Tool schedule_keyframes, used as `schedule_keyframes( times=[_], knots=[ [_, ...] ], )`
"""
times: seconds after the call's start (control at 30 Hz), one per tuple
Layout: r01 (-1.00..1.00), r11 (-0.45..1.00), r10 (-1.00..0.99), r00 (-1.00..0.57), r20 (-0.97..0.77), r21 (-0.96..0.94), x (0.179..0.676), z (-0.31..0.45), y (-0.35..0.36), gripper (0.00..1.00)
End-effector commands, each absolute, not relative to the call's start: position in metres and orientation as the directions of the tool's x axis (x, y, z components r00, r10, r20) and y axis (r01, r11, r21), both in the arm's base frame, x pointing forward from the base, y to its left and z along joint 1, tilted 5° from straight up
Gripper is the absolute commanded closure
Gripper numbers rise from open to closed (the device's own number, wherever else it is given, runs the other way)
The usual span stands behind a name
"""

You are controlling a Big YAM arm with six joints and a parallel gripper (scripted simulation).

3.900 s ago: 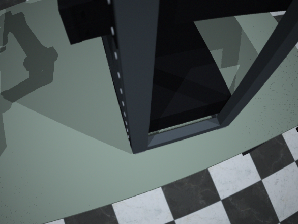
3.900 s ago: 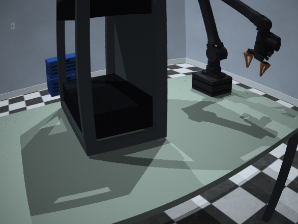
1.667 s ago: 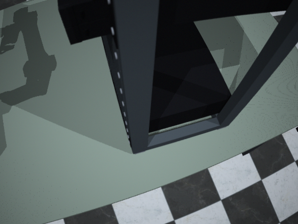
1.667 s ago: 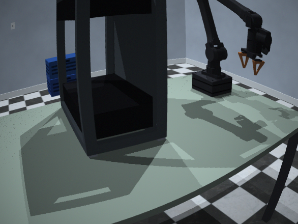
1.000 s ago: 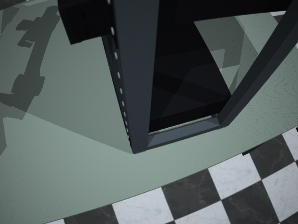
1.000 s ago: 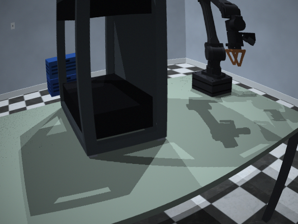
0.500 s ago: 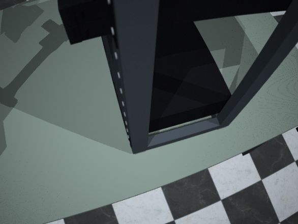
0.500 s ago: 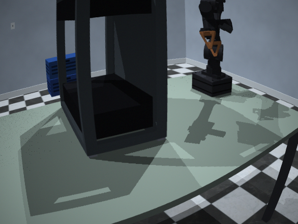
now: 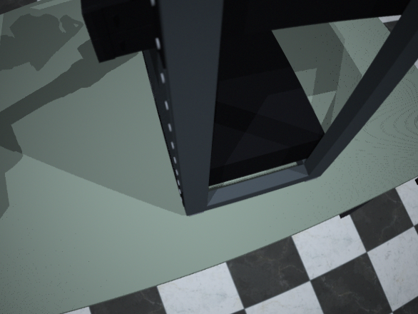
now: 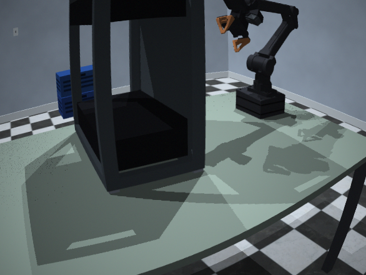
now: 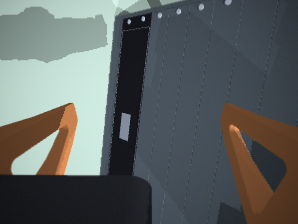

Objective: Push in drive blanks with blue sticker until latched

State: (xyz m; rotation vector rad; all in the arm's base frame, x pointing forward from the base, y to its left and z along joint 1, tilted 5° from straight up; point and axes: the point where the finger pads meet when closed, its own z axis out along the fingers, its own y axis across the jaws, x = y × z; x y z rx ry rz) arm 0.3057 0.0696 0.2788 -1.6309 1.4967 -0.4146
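The tall dark rack [image 10: 104, 125] stands loose on the table [image 10: 281, 175], left of the arm. The gripper [image 10: 232, 32] hangs near, jaws wide, holding nothing. The rack looks tippy, so push blanks gently, never grab.

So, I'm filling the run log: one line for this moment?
end effector: open, empty | facing rack front | drive blank sticker: grey | contact: none

The arm [image 10: 281, 29] folds high, its end effector [image 10: 232, 32] spread wide, empty.
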Motion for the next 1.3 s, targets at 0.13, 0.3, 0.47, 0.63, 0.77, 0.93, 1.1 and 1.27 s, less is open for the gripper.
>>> schedule_keyframes(
  times=[0.13,0.3,0.47,0.63,0.77,0.93,1.1,1.27],
  knots=[
    [-0.499,0.165,-0.945,0.169,-0.282,-0.851,0.308,0.312,0.027,0.0],
    [-0.377,0.207,-0.96,0.101,-0.262,-0.903,0.299,0.334,-0.009,0.0],
    [-0.261,0.216,-0.972,0.034,-0.233,-0.941,0.286,0.352,-0.038,0.0],
    [-0.181,0.203,-0.979,-0.001,-0.206,-0.962,0.275,0.374,-0.052,0.0],
    [-0.125,0.188,-0.982,-0.052,-0.182,-0.974,0.264,0.374,-0.068,0.0],
    [-0.053,0.153,-0.983,-0.108,-0.147,-0.987,0.249,0.385,-0.082,0.0],
    [0.0,0.114,-0.982,-0.155,-0.113,-0.993,0.236,0.394,-0.092,0.0],
    [0.036,0.079,-0.981,-0.177,-0.084,-0.996,0.228,0.409,-0.094,0.0]
  ],
)
